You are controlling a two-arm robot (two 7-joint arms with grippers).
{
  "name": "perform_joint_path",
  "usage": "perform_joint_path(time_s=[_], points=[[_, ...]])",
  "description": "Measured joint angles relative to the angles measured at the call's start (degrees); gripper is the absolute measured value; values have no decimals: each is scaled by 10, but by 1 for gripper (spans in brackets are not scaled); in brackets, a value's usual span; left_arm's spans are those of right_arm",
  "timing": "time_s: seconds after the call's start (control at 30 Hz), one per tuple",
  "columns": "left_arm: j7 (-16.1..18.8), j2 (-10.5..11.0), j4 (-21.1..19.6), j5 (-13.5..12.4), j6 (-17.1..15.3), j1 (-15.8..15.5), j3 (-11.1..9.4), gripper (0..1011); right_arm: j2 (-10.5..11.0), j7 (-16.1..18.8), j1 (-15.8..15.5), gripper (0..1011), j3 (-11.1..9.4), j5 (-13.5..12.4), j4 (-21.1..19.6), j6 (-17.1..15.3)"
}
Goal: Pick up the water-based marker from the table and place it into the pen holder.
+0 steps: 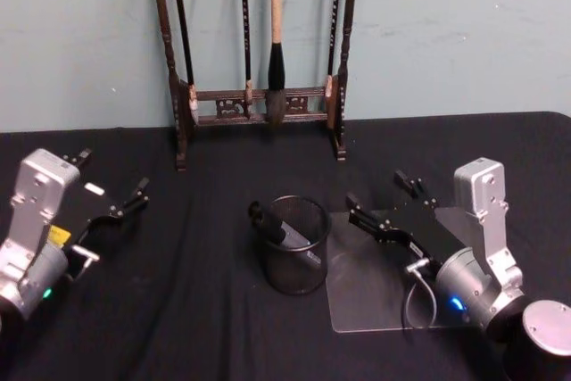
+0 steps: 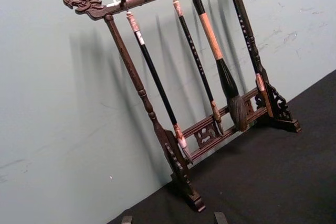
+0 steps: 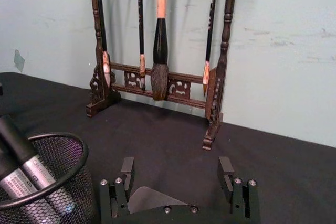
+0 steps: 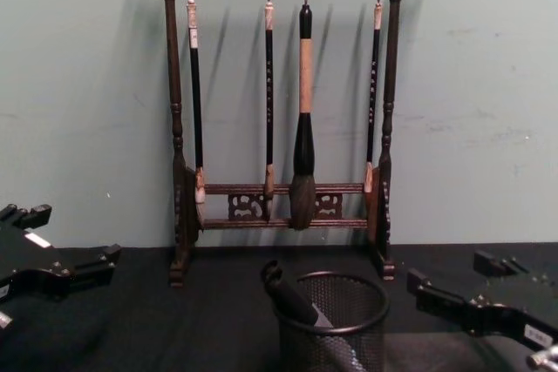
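Observation:
The pen holder [image 1: 297, 267], a round black wire-mesh cup, stands on the black cloth at the table's middle. The water-based marker [image 1: 268, 220] leans inside it, its dark cap poking over the rim toward my left. The chest view shows the pen holder [image 4: 336, 333] and the marker [image 4: 290, 296] from the side. In the right wrist view the pen holder [image 3: 77, 149] holds the marker [image 3: 23, 153], with a second grey barrel beside it. My right gripper [image 1: 384, 195] is open and empty, right of the holder. My left gripper [image 1: 111, 176] is open and empty, far left.
A tall dark wooden brush rack [image 1: 259, 104] with several hanging brushes stands at the back against the wall. A clear plastic sheet [image 1: 370, 287] lies on the cloth under the right gripper. Bare black cloth lies between the holder and the left arm.

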State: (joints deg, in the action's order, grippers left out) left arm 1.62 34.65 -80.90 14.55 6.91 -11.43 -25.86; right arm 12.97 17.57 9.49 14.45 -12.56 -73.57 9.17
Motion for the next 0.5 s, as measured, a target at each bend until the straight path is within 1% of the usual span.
perform_joint_path(time_s=[0.5], points=[[0, 0, 0, 0, 0, 0, 0, 1009, 0, 1, 0, 1002, 0, 0, 1, -1]])
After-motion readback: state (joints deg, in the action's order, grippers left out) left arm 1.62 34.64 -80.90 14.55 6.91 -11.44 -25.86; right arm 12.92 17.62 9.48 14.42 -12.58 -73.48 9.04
